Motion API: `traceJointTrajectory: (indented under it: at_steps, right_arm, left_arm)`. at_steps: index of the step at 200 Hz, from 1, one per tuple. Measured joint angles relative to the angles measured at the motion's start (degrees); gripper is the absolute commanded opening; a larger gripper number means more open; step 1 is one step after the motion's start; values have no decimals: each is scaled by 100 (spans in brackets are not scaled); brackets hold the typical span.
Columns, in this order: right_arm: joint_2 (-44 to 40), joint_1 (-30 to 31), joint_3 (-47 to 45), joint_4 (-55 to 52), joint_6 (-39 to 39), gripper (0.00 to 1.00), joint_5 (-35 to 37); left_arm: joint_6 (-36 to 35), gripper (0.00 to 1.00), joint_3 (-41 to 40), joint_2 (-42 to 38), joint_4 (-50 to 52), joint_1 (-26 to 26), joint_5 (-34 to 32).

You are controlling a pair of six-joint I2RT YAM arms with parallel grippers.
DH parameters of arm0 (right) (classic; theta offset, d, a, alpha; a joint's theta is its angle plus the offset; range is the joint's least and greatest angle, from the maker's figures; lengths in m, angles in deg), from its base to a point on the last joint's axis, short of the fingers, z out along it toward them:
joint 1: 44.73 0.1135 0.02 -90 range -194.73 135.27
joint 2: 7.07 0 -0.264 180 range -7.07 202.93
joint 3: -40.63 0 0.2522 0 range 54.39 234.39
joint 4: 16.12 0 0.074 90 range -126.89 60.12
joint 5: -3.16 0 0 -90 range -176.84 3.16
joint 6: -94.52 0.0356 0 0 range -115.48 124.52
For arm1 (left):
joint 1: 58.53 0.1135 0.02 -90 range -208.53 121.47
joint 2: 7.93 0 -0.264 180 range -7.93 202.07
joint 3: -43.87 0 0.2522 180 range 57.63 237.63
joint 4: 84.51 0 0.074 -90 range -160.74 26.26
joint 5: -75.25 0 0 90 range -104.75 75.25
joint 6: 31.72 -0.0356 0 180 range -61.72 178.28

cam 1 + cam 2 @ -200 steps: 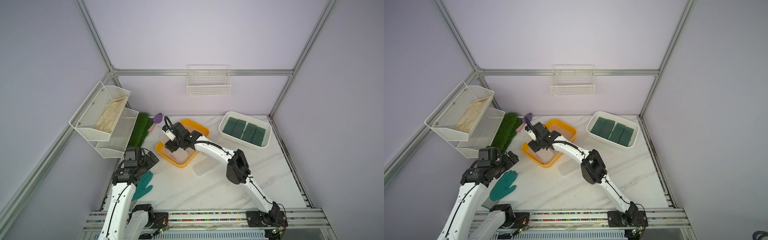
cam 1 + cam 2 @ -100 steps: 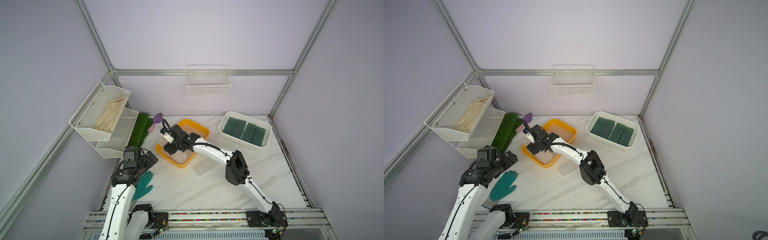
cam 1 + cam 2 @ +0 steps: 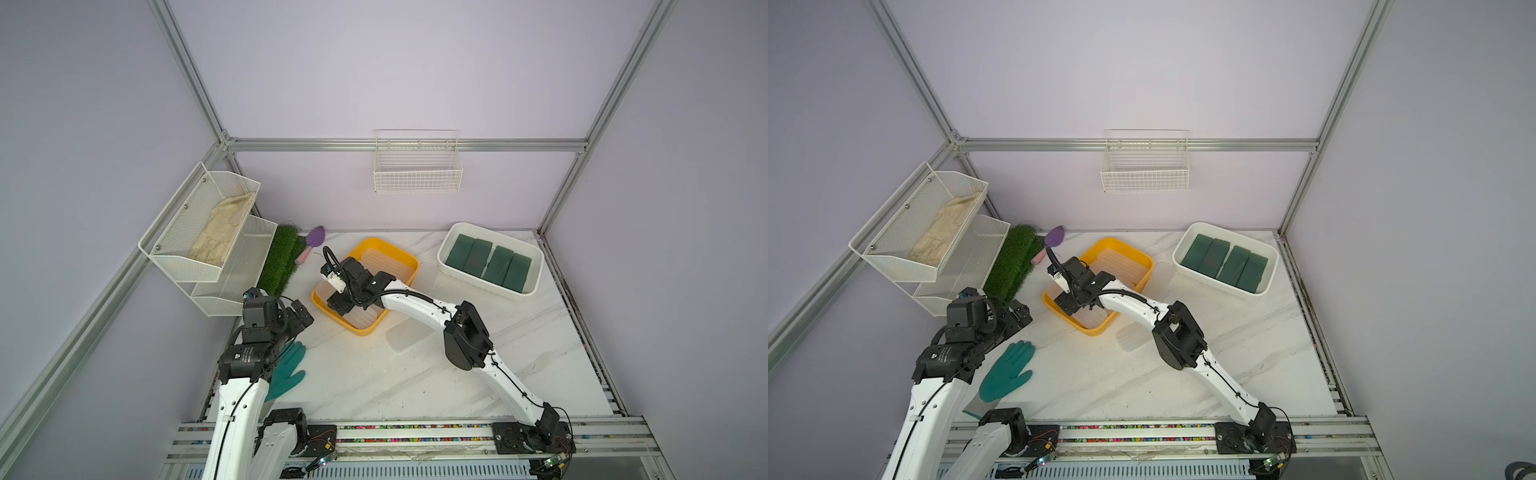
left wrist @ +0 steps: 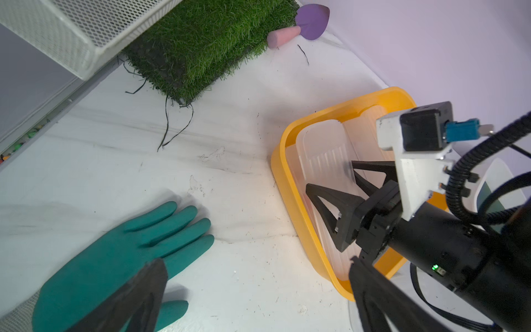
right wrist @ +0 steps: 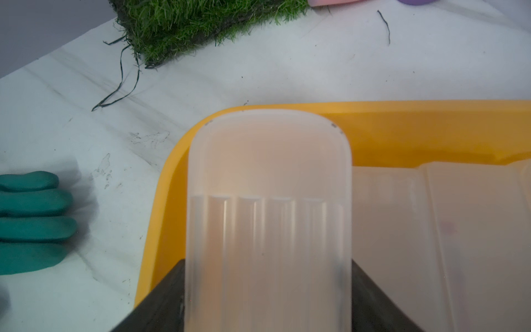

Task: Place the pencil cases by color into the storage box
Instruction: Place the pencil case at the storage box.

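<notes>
Far left, on the wall: rack (image 3: 180, 222), cloth (image 3: 220, 230) in its top tier. Mat (image 3: 282, 259) on the table below it, trowel (image 3: 313, 241) at the mat's far corner.

Left gripper (image 4: 255, 263): jaws wide apart, nothing between them, above bare table between rack and yellow bin (image 3: 376, 241). Glove (image 3: 1009, 372) lies flat just beside it, toward the rail.

Centre: right gripper (image 4: 330, 176) is inside the yellow bin at the end nearest the glove. Its fingers are clamped across the width of a clear case (image 5: 267, 172), whose rounded end is at the bin's corner. Resting or lifted, cannot tell. Stowed cases (image 3: 382, 266) lie flat in the bin beside it.

On the table: loose case (image 3: 405, 336) just off the bin's near corner, partly under the right arm. Second case (image 3: 428, 274) lies between the yellow bin and the white bin (image 3: 536, 266).

Right: four green cases (image 3: 488, 259) side by side in the white bin.
</notes>
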Motion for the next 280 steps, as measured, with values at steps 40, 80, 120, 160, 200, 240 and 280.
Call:
traceJointTrajectory:
  at_steps: [40,80,120,160,200,240,280]
  right_arm:
    - [2,11,-323,358,4,69,-26]
    - [2,13,-533,680,17,70,-44]
    - [20,13,-535,754,22,71,-50]
    - [26,13,-535,778,39,72,-74]
    - [66,9,-533,839,70,74,-129]
    - [120,7,-529,894,85,80,-214]
    - [168,0,-529,916,55,92,-328]
  left_arm:
    - [-439,100,15,-282,-247,0,173]
    - [-1005,100,15,-503,-564,0,605]
    - [-1604,100,15,-264,-734,0,1451]
    - [-2214,100,17,-125,-817,0,2105]
    - [-2623,100,74,-173,-968,0,2673]
    - [-2846,100,173,2,-1161,0,3226]
    - [-2986,100,173,103,-1276,0,3617]
